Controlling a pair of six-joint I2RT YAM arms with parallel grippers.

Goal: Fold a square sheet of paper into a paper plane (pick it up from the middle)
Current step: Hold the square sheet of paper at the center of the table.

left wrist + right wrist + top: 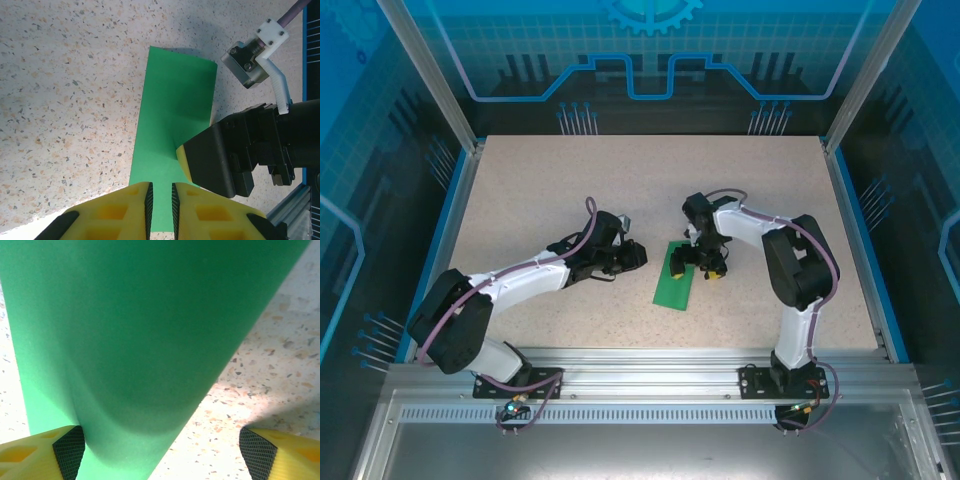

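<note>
The square sheet of paper [675,277], folded to a narrow green strip, lies flat on the table [550,190] between the arms, its long axis running away from their bases. The right gripper [162,455] is nearer, jaws spread wide over the strip's far end, gripping nothing, one fingertip [70,450] touching the paper. The left gripper [160,200] waits just beside it, open by a slit, empty.

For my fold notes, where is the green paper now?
The green paper lies on the table, near its centre in the top view, between the left gripper and the right gripper, which covers its far end.
</note>
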